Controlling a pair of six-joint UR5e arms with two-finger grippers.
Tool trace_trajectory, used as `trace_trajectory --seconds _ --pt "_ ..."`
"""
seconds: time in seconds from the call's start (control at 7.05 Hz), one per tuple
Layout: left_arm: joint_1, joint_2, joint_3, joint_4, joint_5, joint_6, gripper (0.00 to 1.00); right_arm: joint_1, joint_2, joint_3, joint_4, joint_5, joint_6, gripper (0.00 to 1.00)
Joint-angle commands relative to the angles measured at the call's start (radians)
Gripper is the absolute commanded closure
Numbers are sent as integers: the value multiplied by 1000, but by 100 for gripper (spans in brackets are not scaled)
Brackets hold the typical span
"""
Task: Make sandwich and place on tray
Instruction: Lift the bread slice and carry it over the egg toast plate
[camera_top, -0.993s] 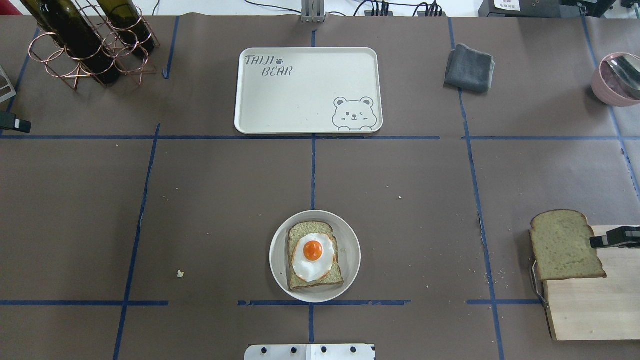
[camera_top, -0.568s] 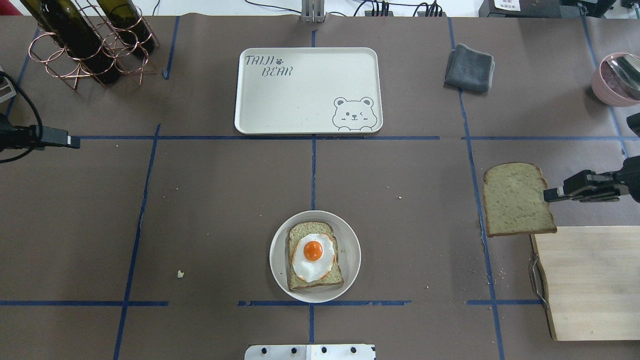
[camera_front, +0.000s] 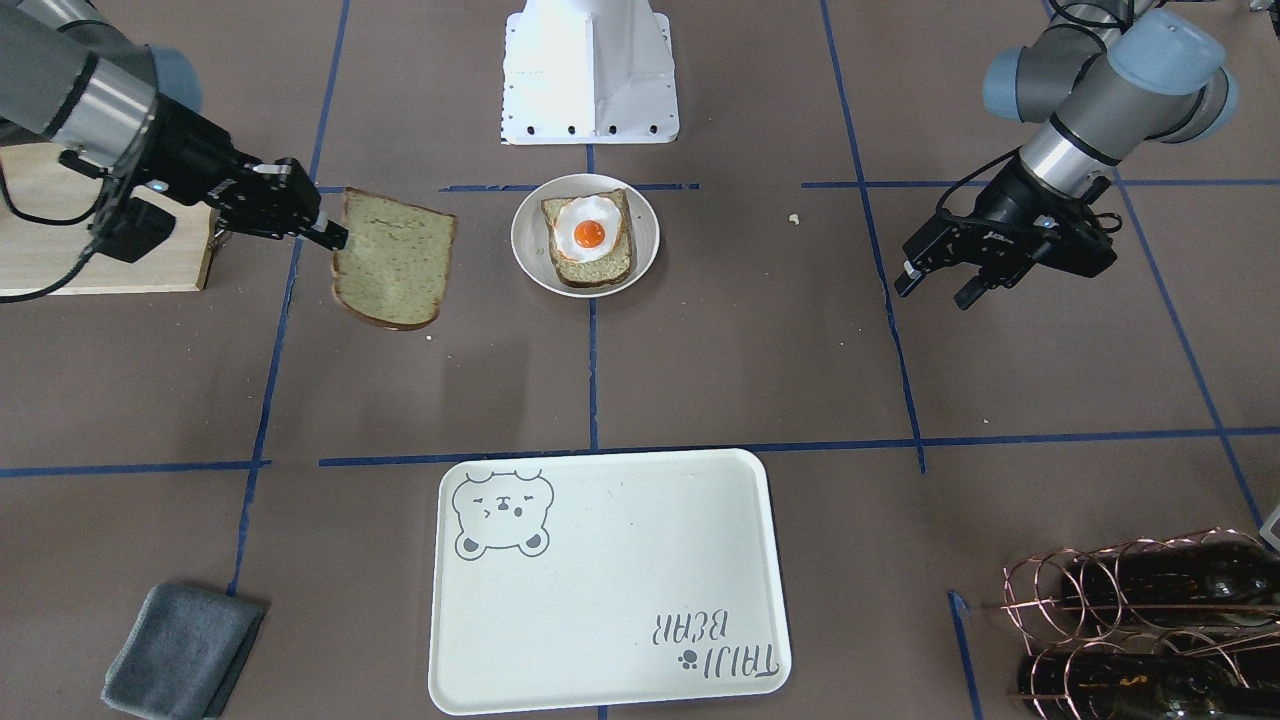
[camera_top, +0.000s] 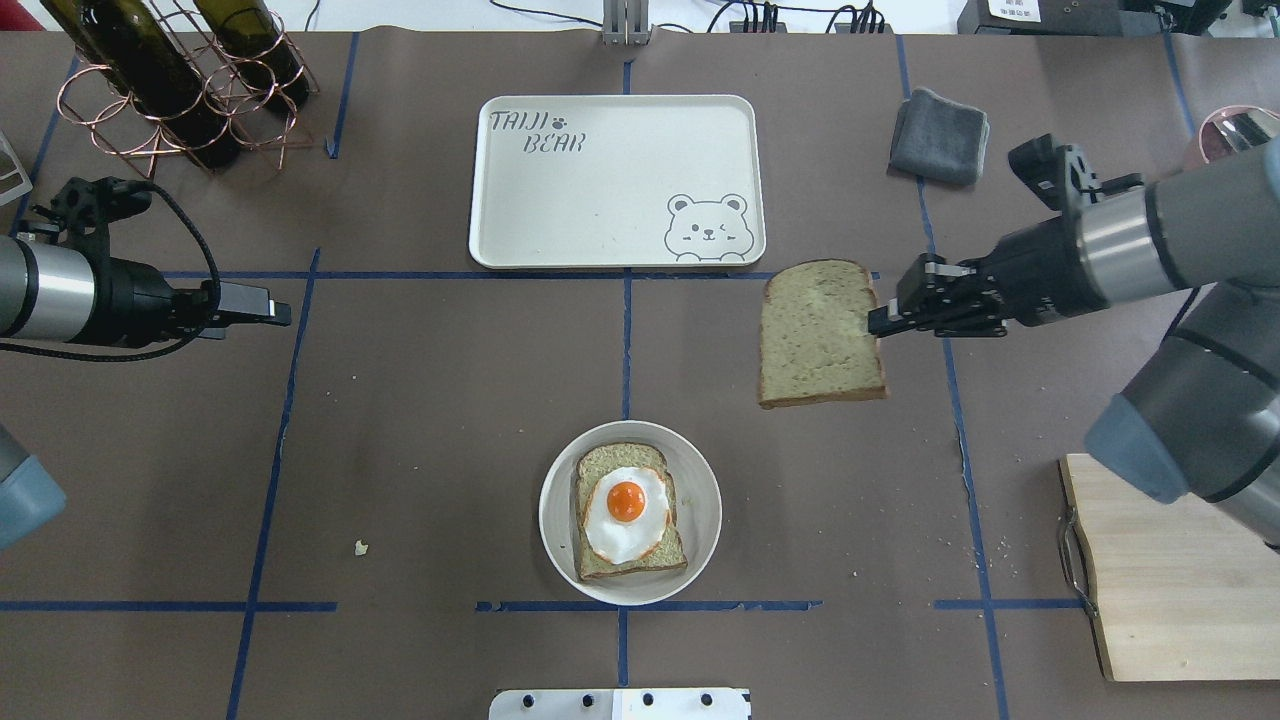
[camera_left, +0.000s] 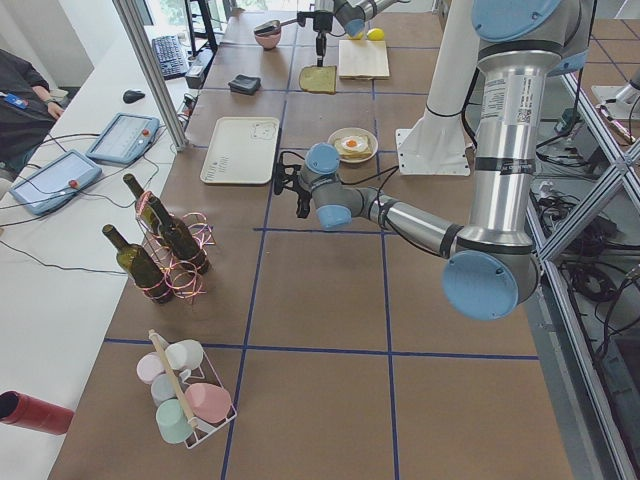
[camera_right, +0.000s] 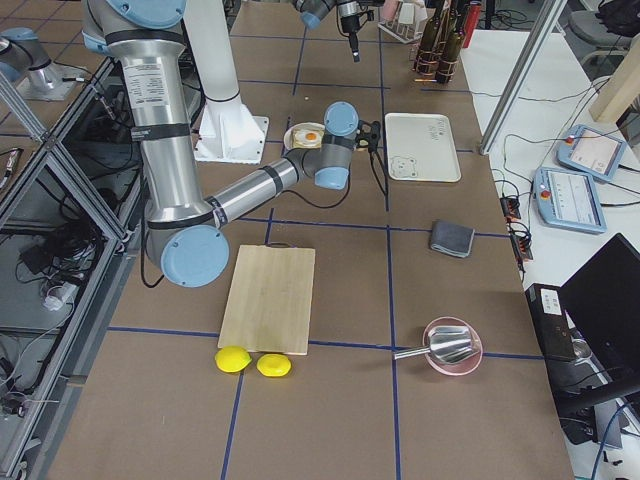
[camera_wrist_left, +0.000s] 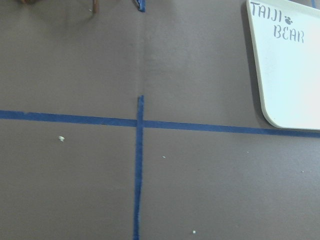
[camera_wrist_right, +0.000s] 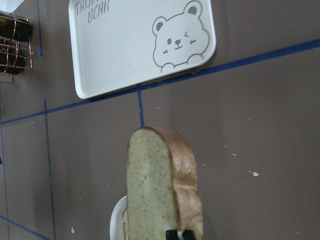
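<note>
My right gripper (camera_top: 880, 322) is shut on the edge of a bread slice (camera_top: 822, 333) and holds it flat in the air, right of the table's middle, between the tray and the plate. The slice also shows in the front view (camera_front: 393, 258) and the right wrist view (camera_wrist_right: 160, 190). A second bread slice topped with the fried egg (camera_top: 627, 510) lies on a small round white plate (camera_top: 700, 500). The cream tray (camera_top: 615, 180) with the bear drawing holds nothing. My left gripper (camera_front: 933, 290) is open and empty, hovering at the left side.
A pale wooden board (camera_top: 1180, 570) lies at the near right. A grey folded cloth (camera_top: 938, 135) lies right of the tray. A copper rack with wine bottles (camera_top: 170, 80) stands at the far left. A pink bowl (camera_top: 1225, 125) sits at the far right edge.
My right gripper has lifted the bread slice off the wooden board and carried it left and farther out, toward the table's middle. My left arm has come in from the left edge.
</note>
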Motion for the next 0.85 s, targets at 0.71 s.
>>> trace_trajectory --seconds 0.71 --pt "26 -40 15 1 17 -53 0 -456 116 -15 -109 -464 60 100"
